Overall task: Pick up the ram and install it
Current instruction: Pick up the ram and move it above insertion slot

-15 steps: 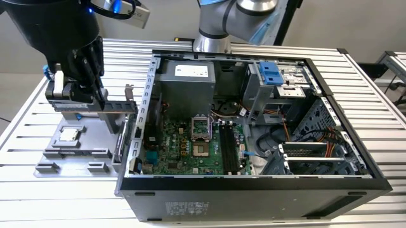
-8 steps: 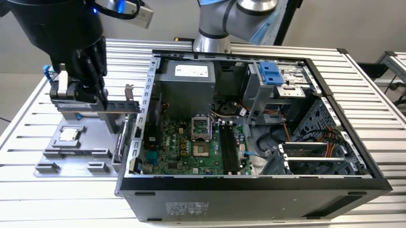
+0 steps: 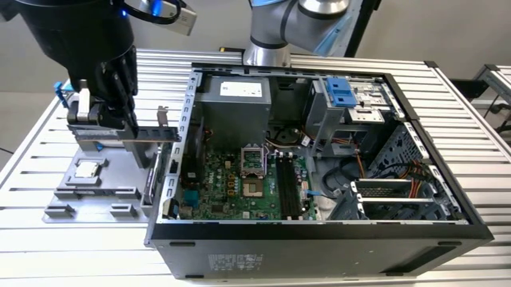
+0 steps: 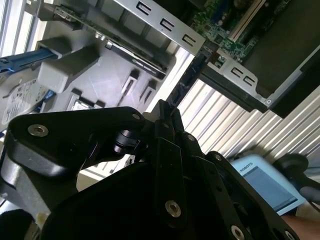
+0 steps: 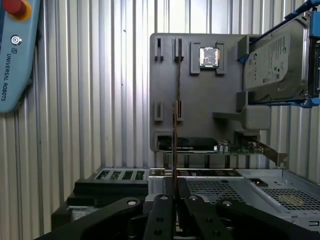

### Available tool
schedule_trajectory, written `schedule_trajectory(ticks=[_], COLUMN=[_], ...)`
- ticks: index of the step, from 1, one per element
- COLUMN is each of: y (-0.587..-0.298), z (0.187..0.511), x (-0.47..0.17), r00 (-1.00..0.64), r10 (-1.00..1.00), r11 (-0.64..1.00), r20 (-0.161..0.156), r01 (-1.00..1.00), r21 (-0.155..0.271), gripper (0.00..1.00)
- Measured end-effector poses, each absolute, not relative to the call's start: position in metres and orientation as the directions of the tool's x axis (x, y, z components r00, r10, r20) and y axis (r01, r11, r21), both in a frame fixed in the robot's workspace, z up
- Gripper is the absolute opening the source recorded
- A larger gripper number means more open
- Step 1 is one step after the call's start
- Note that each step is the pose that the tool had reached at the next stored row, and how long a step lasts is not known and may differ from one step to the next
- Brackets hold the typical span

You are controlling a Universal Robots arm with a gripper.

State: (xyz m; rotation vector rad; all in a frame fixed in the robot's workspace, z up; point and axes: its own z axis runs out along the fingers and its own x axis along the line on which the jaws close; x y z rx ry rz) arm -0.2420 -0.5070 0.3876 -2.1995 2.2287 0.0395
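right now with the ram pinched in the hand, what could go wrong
1. The hand pinches the thin ram near its middle, so it may tilt or slip.
2. In the exterior view one end of the ram sits close to the case wall; a swing across could clip it.
3. A tilted stick may jam in the memory slots.

The table is ribbed satin metal. The computer case is matt black outside, bare metal inside. The tray is matt grey plastic, the gripper matt black. The ram shows a dull dark edge.
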Motion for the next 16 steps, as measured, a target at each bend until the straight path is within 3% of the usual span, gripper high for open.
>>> schedule_trajectory(ticks=[16], y=[-0.5062], z=[0.3875], x=[-0.2379], r00=[-0.013], r10=[-1.0], r11=[0.013], r20=[-0.025], r01=[-1.0], r21=[0.011], gripper=[0.0])
